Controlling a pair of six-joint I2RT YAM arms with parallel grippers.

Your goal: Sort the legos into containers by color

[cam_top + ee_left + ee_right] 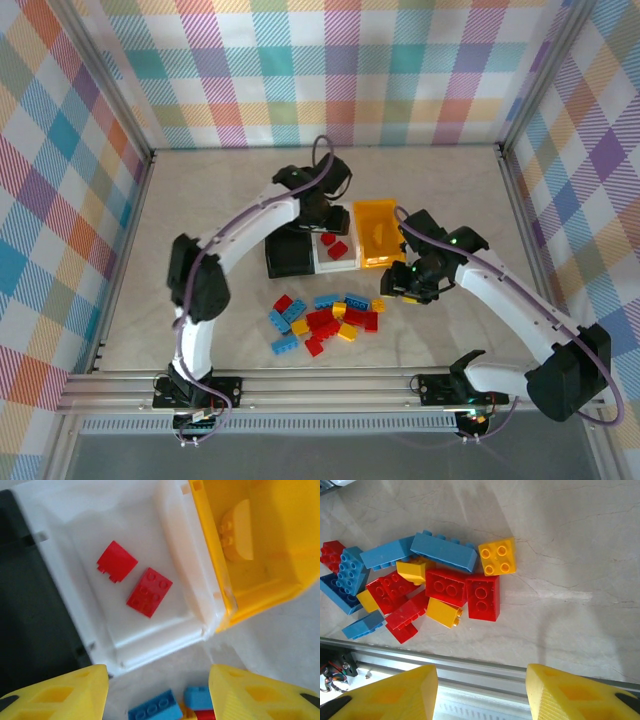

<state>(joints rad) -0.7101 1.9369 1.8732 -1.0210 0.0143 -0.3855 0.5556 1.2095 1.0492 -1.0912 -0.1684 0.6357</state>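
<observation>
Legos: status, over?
Left gripper open, empty, over white bin; right gripper open, empty, beside pile. Two red legos in white bin, one yellow piece in yellow bin, rest loose on table. Nothing blocking.

The top camera sat above and behind the bases (197, 388), looking down over the whole table (220, 190). The left wrist camera looked straight down, close over the white bin (172, 545), with the black bin (30, 610) and yellow bin (285, 565) at its sides. The right wrist camera faced down, close over the pile (445, 587) and rail (470, 661). The top view shared the bins with the left, the pile with the right.
</observation>
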